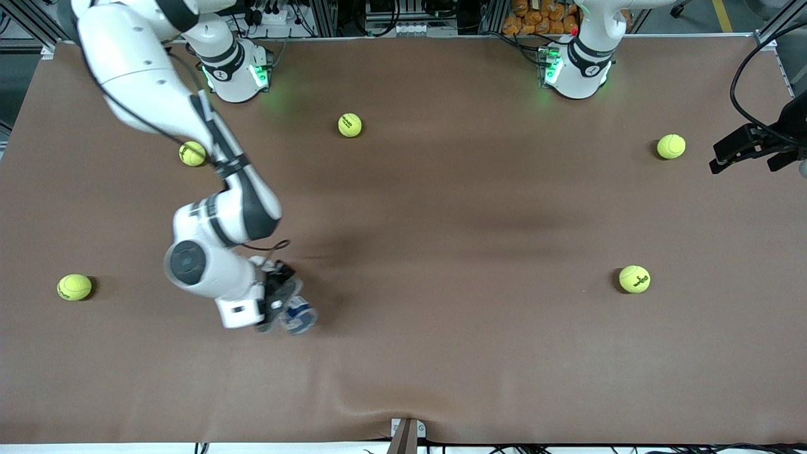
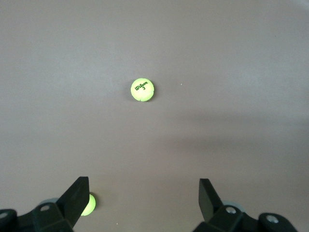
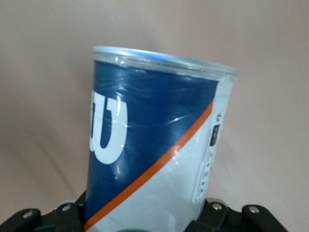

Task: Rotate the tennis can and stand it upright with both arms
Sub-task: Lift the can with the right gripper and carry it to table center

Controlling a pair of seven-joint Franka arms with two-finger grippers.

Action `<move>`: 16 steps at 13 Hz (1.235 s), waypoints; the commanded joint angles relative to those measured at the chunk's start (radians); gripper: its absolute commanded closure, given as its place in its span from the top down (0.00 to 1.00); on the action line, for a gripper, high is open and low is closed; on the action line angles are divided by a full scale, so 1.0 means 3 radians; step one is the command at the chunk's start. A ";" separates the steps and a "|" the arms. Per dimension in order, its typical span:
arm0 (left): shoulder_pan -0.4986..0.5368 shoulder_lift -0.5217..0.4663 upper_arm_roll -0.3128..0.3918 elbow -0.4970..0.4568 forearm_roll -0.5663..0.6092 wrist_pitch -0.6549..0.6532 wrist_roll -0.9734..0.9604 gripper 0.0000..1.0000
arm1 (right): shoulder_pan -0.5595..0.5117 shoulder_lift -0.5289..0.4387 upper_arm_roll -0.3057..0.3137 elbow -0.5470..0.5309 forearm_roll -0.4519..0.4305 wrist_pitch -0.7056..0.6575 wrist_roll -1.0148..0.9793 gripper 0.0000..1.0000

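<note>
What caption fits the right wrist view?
Right gripper clamps the tennis can, navy label and silver rim filling the frame.

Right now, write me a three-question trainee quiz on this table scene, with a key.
1. True or false: the left gripper is shut on the tennis can.
2. Multiple choice: how many tennis balls lie on the table in the front view? A) three B) five C) seven
3. Short answer: what letter shows in white on the can's navy label?

Key:
1. False. The left gripper is open over bare table near one tennis ball; the right gripper holds the can.
2. B
3. W
</note>
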 commanded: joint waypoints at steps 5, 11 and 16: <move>-0.0020 -0.0002 -0.0024 0.0029 0.0020 -0.0039 -0.0043 1.00 | 0.1047 0.0181 -0.0086 0.0015 -0.0730 0.0990 -0.0060 0.74; -0.0015 0.0039 -0.0029 0.0024 0.0026 -0.0044 -0.0022 1.00 | 0.1625 0.0431 -0.0488 0.0045 -0.1310 0.1062 0.0343 0.81; 0.0001 0.0084 -0.0024 0.0014 0.0015 -0.0049 0.0019 1.00 | 0.1708 0.0381 -0.0546 0.0045 -0.1295 0.1063 0.0375 1.00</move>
